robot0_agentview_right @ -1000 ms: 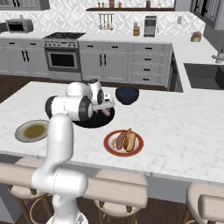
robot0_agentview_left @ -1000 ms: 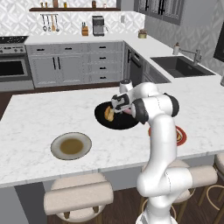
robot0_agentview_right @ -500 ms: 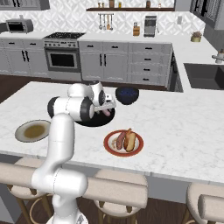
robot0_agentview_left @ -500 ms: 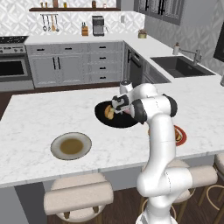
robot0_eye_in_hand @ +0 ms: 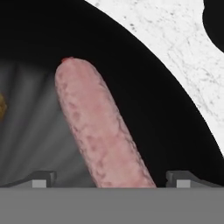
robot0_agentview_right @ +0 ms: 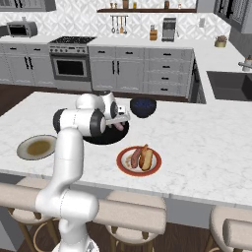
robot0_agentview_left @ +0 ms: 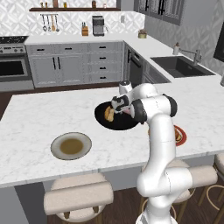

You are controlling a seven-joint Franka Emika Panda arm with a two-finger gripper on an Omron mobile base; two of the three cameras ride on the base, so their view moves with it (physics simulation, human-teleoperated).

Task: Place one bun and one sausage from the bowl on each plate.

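Note:
The wide black bowl sits mid-counter and holds a pink sausage and a bun. My gripper hangs low inside the bowl, open, with one fingertip on each side of the sausage's near end. The grey-rimmed plate with the olive-brown centre lies bare to the left. The red-orange plate carries a sausage and a bun; my arm partly hides it in the left base view.
A smaller dark-blue bowl stands just behind the black bowl. White marble counter stretches to the left. Stools line the near edge; a sink is at the far right.
The arm has settled slightly toward the bowl. The jaws stay wide and nothing on the counter has moved.

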